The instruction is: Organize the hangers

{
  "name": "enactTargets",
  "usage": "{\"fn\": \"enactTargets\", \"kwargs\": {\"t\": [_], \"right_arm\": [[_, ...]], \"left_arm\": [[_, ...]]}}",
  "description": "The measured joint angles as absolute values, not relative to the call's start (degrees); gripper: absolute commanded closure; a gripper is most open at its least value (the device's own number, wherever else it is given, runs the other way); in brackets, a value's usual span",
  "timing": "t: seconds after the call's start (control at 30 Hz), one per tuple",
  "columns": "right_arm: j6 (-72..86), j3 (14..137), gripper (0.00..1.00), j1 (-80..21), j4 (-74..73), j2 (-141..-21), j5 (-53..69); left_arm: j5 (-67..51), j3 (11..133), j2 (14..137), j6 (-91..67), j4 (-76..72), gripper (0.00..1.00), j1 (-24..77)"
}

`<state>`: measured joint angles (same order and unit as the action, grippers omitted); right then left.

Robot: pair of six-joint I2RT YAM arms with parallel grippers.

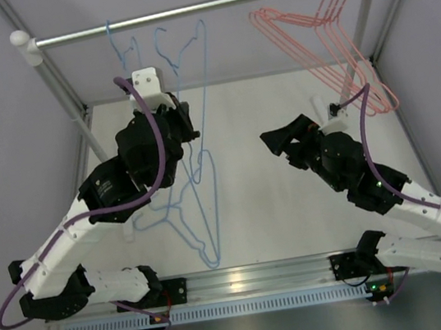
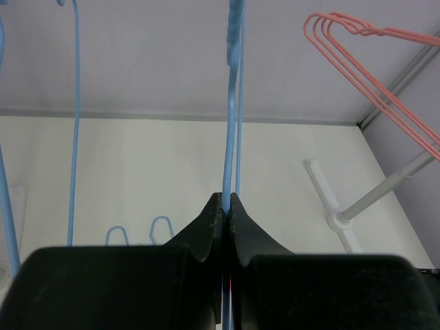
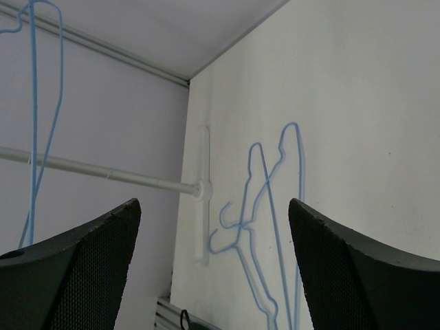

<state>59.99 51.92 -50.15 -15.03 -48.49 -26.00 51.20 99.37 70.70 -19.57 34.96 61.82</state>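
**Top view:** The rail (image 1: 205, 5) spans the back. The pink hangers (image 1: 332, 24) are bunched at its right end, and a hung blue hanger (image 1: 110, 32) is hooked near the left end. Loose blue hangers (image 1: 202, 234) lie tangled on the surface (image 1: 311, 218). The left gripper (image 1: 182, 114) is raised among blue wire just below the rail. The right gripper (image 1: 282, 146) hovers right of centre, close to the pink group.

**Left wrist:** The jaws are pressed together on the thin wire of the held hanger (image 2: 232, 124), which rises out of frame, so we cannot see its hook. The hung blue hanger shows to the left, and the shoulder ends of two loose hangers rest on the surface beyond.

**Right wrist:** The jaws stand wide apart and hold nothing. They face the loose blue hangers on the surface.

We judge that the step in hand is to hook the held hanger on the rail beside its blue neighbour:
- Carry the hook above the rail before lowering it over, not sideways into it.
- Move slowly, since thin wire can pivot in a pinch grip and swing into the hung blue hanger.
- Part the jaws only once the rail bears the weight.
- Keep the blue hangers on the left, clear of the pink ones.
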Motion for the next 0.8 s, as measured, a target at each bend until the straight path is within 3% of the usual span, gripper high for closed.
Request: {"fn": "enactTargets", "kwargs": {"t": [0.8], "right_arm": [[59.94,51.92,0.15,-50.15,-14.98,-49.19,-25.43]], "left_arm": [[47.27,105.78,69.23,-12.67,33.78,1.0,54.35]]}}
